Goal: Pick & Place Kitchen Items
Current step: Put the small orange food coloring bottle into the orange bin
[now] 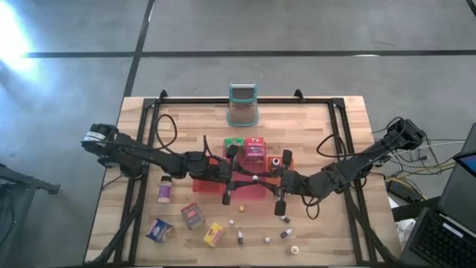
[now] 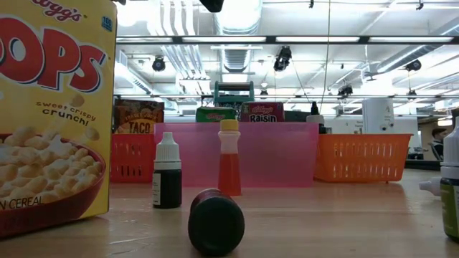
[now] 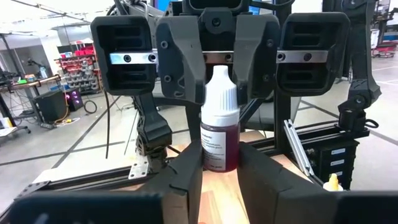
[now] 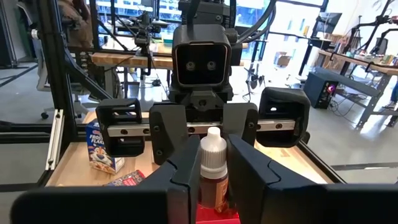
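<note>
The left gripper (image 3: 219,171) reaches in over the red tray (image 1: 216,186) at the counter's middle, jaws clamped on an upright white-capped bottle (image 3: 219,127). Facing it, the right gripper (image 4: 214,180) also grips that bottle, cap up.

Workshop interior, grey concrete floor (image 1: 312,30) around a wooden bench (image 1: 349,126).

Floor: dark seams, bright glare patch off the bench's far-left corner. Above the bench: white ceiling ducts (image 2: 240,18), strip lights, hanging dark lamps (image 2: 284,57). Beyond it: wooden worktable (image 4: 134,59), shelving with red bins (image 3: 78,65), large windows.
</note>
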Robot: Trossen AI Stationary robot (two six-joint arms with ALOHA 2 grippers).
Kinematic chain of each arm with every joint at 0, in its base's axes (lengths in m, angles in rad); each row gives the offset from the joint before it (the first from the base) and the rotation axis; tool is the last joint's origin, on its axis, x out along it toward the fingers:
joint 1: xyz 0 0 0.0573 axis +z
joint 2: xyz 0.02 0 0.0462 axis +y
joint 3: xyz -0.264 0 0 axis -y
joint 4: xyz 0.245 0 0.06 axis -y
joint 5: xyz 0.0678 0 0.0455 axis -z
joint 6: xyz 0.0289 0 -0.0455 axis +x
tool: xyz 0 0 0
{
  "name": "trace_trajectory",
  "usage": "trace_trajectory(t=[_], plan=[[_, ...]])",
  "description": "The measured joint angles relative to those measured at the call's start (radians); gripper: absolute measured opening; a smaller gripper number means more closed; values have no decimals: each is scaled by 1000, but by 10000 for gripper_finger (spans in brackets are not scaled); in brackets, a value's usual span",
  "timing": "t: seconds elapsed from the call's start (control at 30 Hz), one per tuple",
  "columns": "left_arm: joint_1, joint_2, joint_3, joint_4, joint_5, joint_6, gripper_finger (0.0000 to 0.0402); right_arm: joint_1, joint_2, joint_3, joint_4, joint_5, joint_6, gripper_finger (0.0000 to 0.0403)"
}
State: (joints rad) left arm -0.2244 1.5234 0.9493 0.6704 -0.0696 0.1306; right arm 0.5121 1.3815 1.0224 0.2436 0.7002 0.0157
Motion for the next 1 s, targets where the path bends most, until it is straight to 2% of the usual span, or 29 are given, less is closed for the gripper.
trace_trajectory(t=[0.2, 0.6, 0.73, 0.9, 1.0], plan=[[0, 0, 0, 0, 0, 0, 93, 0, 0, -1, 0, 0, 0, 56], [0, -6, 3, -101, 0, -2, 90, 0, -14, -2, -19, 0, 1, 131], [0, -23, 5, -218, 0, -34, 90, 0, -47, -1, -128, 0, 24, 148], [0, -51, 5, -421, 0, -98, 90, 0, -68, 29, -380, -2, 217, 163], [0, -59, 17, -547, 1, -131, 90, -1, -54, 34, -442, -50, 303, 167]])
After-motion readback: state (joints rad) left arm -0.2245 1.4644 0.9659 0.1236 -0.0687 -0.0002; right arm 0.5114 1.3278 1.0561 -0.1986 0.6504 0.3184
